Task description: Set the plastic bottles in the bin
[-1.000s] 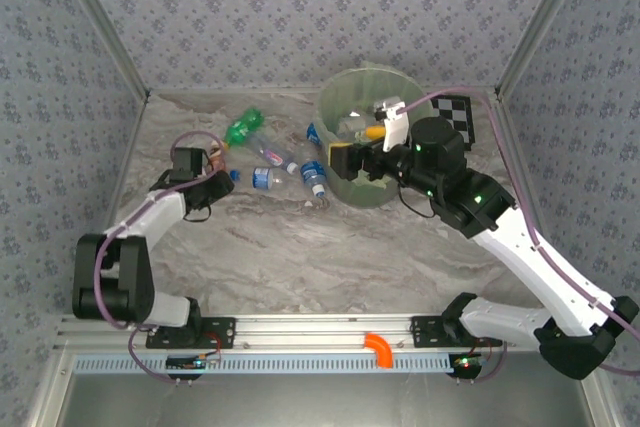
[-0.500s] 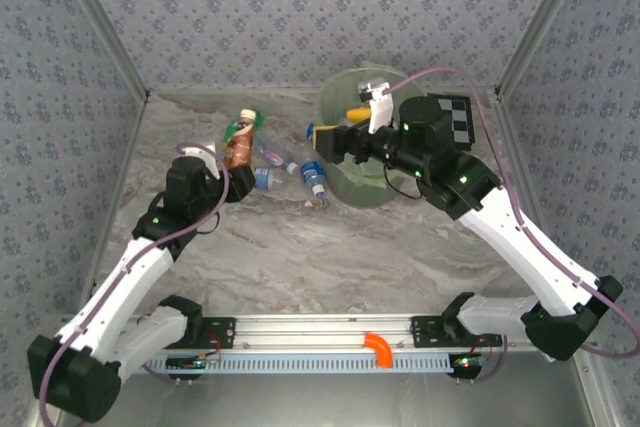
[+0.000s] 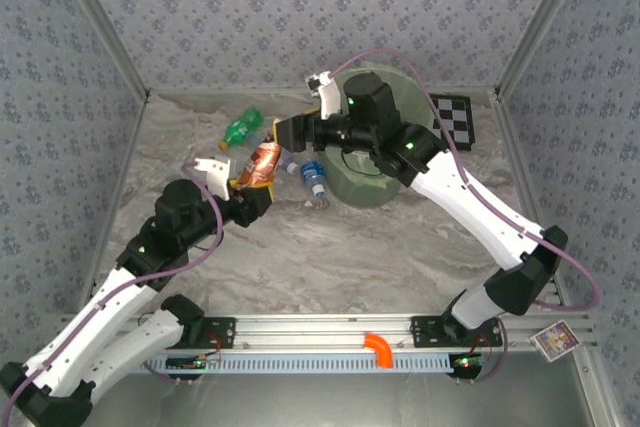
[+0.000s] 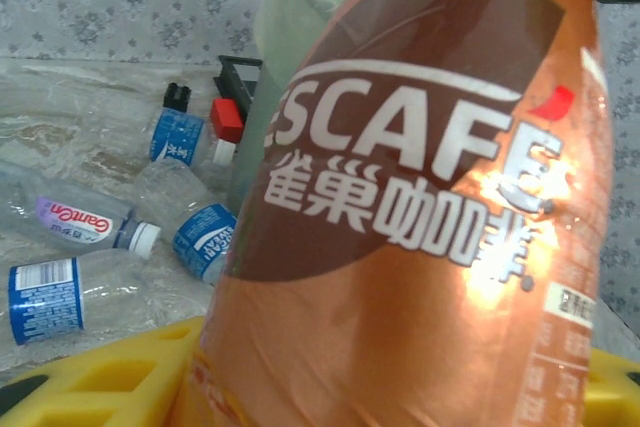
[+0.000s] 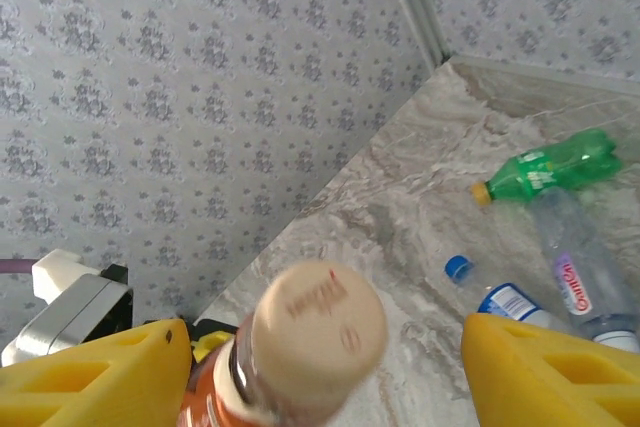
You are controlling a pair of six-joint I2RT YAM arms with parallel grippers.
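My left gripper (image 3: 254,184) is shut on the red-orange bottle (image 3: 264,159), held off the table left of the bin (image 3: 392,179). In the left wrist view its brown label (image 4: 420,197) looms between the yellow fingers (image 4: 95,377). My right gripper (image 3: 287,133) reaches left from over the bin; its open fingers (image 5: 545,377) stand either side of the bottle's white cap (image 5: 316,329), with gaps showing. A green bottle (image 3: 243,129) and a clear blue-labelled bottle (image 3: 314,175) lie on the table.
Several clear bottles (image 4: 70,222) lie left of the bin's pale wall (image 4: 290,27), and the blue cap (image 5: 458,267) of one rests near the green bottle (image 5: 550,169). A checkerboard card (image 3: 455,119) lies right of the bin. Patterned walls close in the table.
My left arm has lifted the red-orange bottle up and rightward. My right arm has swung left from over the bin to the bottle's cap, its jaws narrowing.
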